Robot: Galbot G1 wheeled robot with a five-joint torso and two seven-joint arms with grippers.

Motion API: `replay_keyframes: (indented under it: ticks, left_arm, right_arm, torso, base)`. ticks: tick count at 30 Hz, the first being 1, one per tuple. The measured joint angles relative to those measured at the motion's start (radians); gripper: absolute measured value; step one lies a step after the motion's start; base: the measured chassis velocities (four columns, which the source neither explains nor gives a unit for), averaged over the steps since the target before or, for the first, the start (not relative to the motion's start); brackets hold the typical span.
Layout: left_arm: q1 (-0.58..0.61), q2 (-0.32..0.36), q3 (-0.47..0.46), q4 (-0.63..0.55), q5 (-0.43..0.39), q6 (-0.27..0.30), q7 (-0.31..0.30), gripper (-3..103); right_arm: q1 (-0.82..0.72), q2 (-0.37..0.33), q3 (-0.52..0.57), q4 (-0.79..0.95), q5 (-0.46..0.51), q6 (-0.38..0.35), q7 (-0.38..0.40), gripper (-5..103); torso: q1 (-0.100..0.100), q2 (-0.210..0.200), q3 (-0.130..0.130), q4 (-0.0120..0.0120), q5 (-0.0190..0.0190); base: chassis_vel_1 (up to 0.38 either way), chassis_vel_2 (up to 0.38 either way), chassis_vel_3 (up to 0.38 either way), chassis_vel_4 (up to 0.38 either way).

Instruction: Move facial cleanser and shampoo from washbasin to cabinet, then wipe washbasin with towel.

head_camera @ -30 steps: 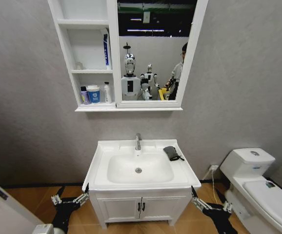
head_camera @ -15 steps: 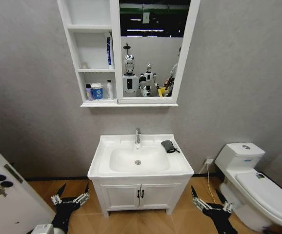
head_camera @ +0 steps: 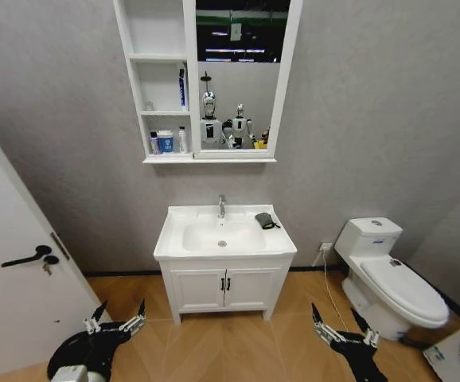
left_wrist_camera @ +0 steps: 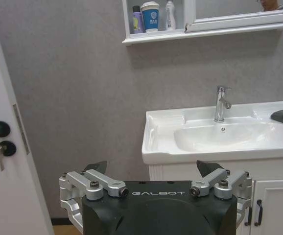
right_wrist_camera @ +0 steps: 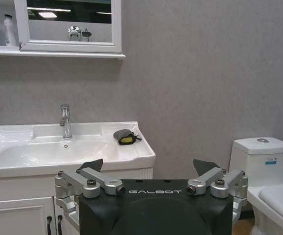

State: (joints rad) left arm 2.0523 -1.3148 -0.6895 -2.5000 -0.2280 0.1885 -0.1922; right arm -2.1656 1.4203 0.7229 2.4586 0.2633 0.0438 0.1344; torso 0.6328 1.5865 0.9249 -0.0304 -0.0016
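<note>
The washbasin (head_camera: pixel 224 235) is seen straight ahead in the head view, set against the grey wall on a white two-door floor cabinet (head_camera: pixel 224 289). Its chrome tap (head_camera: pixel 221 206) stands at the back rim, behind the oval bowl. The towel (head_camera: pixel 265 220), a small dark folded cloth, lies on the basin's rim at the robot's right, beside the bowl and near the back corner; in the right wrist view a yellow patch is seen at its front edge (right_wrist_camera: pixel 124 137).

Above the basin the cabinet (head_camera: pixel 205 158) is mounted on the wall, with a narrow column of open shelves on its left part and a framed mirror (head_camera: pixel 239 76) on its right. On the lowest shelf a purple bottle (left_wrist_camera: pixel 137 11), a blue-and-white cup (left_wrist_camera: pixel 150 10) and a small white bottle (left_wrist_camera: pixel 170 8) are lined up close together. A blue-and-white tube (head_camera: pixel 181 87) is stood upright on the shelf above, against the mirror's side.

The left claw (head_camera: pixel 117 320) is held low over the wooden floor, in front of the basin and well apart from it, fingers spread and nothing between them. The right claw (head_camera: pixel 338 324) is held likewise low at the right, also spread wide and empty. A white door (head_camera: pixel 19 270) with a black handle is seen at the left, and a white toilet (head_camera: pixel 389 273) at the right of the basin.
</note>
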Motion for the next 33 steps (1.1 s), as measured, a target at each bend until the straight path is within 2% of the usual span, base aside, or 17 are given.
replay_keyframes:
  ticks: [2,3,4,7,9,14,33]
  left_arm:
    - [0.000,0.000,0.000,0.000,0.000,0.000,0.000,100]
    - [0.000,0.000,0.000,0.000,0.000,0.000,0.000,100]
    - [0.000,0.000,0.000,0.000,0.000,0.000,0.000,100]
    - [0.000,0.000,0.000,0.000,0.000,0.000,0.000,100]
    - [0.000,0.000,0.000,0.000,0.000,0.000,0.000,100]
    - [0.000,0.000,0.000,0.000,0.000,0.000,0.000,100]
    - [0.000,0.000,0.000,0.000,0.000,0.000,0.000,100]
  right_arm:
    - [0.000,0.000,0.000,0.000,0.000,0.000,0.000,100]
    - [0.000,0.000,0.000,0.000,0.000,0.000,0.000,100]
    - [0.000,0.000,0.000,0.000,0.000,0.000,0.000,100]
    - [0.000,0.000,0.000,0.000,0.000,0.000,0.000,100]
    - [0.000,0.000,0.000,0.000,0.000,0.000,0.000,100]
    - [0.000,0.000,0.000,0.000,0.000,0.000,0.000,100]
    - [0.000,0.000,0.000,0.000,0.000,0.000,0.000,100]
  torso:
    - [0.000,0.000,0.000,-0.0001,0.0022]
    - [0.000,0.000,0.000,-0.0001,0.0022]
    - [0.000,0.000,0.000,-0.0002,-0.0006]
    - [0.000,0.000,0.000,-0.0001,0.0024]
    - [-0.001,0.001,0.000,0.0000,-0.0001]
    - [-0.001,0.000,0.000,-0.0002,0.0014]
    - [0.000,0.000,0.000,0.0000,0.0009]
  base:
    - [0.384,-0.342,-0.361,0.349]
    - [0.361,-0.342,-0.358,0.336]
    - [0.316,-0.364,-0.358,0.356]
    - [0.300,-0.309,-0.341,0.333]
    - [0.215,-0.258,-0.210,0.241]
    - [0.146,-0.095,-0.160,0.139]
    - [-0.023,0.015,0.027,-0.020]
